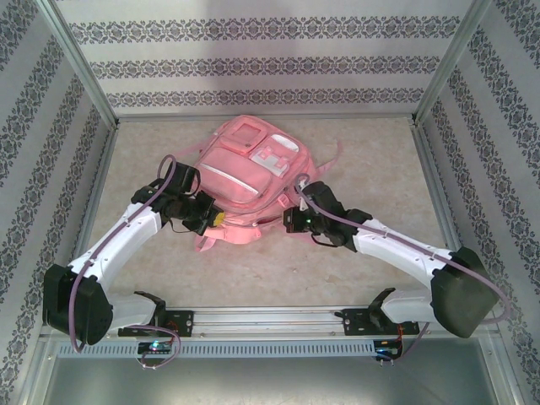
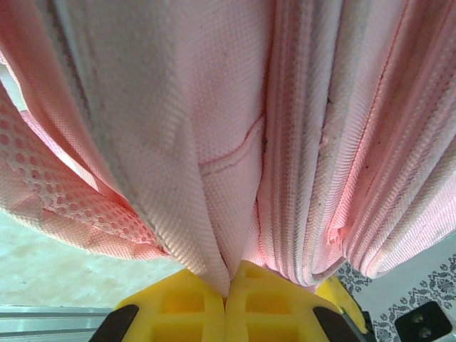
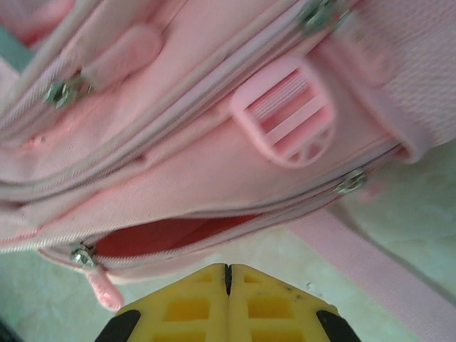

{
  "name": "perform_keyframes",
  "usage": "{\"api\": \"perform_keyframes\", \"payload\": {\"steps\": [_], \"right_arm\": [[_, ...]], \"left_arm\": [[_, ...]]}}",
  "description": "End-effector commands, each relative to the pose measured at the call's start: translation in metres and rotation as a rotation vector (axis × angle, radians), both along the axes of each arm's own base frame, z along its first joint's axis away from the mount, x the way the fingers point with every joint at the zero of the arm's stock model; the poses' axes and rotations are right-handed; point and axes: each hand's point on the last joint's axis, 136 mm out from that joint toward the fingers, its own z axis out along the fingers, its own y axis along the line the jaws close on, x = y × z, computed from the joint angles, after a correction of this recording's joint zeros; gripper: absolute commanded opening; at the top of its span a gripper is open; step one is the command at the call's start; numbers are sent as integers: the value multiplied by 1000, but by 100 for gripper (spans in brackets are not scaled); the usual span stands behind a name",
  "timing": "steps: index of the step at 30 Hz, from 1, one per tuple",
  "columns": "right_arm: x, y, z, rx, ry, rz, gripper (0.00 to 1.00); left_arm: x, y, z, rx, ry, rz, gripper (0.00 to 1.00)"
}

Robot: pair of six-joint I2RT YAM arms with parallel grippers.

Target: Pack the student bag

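The pink student bag (image 1: 249, 169) lies flat in the middle of the table, front pockets up. My left gripper (image 1: 213, 221) is at its near left corner, shut on a fold of the bag's pink fabric (image 2: 214, 214) that runs down between the yellow fingers (image 2: 178, 306). My right gripper (image 1: 289, 221) sits at the bag's near right edge, shut with nothing between its fingers (image 3: 285, 299). Just above them a zip pocket (image 3: 178, 235) gapes partly open, showing a red lining. A pink plastic buckle (image 3: 288, 117) and a zip pull (image 3: 84, 255) show close by.
A pink strap (image 3: 370, 263) lies on the beige tabletop (image 1: 354, 270) right of my right gripper. Patterned walls and metal posts (image 1: 80, 63) enclose the table on three sides. A metal rail (image 1: 270, 319) runs along the near edge.
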Motion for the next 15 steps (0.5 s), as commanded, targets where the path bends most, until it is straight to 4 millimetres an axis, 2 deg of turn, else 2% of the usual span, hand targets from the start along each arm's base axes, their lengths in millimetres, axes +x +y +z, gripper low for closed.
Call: {"api": "perform_keyframes", "payload": {"steps": [1, 3, 4, 5, 10, 15], "right_arm": [[-12, 19, -3, 22, 26, 91, 4], [-18, 33, -4, 41, 26, 127, 25], [-20, 39, -3, 56, 28, 135, 33], [-20, 43, -5, 72, 34, 131, 37], [-20, 62, -15, 136, 90, 130, 42], [-19, 77, -11, 186, 100, 144, 41]], "left_arm": [[3, 2, 11, 2, -33, -6, 0], [2, 1, 10, -1, -29, -5, 0], [2, 1, 9, -3, -26, -4, 0], [2, 1, 9, -4, -26, -3, 0], [0, 1, 9, -5, -23, -8, 0], [-2, 1, 6, -5, -19, -9, 0]]}}
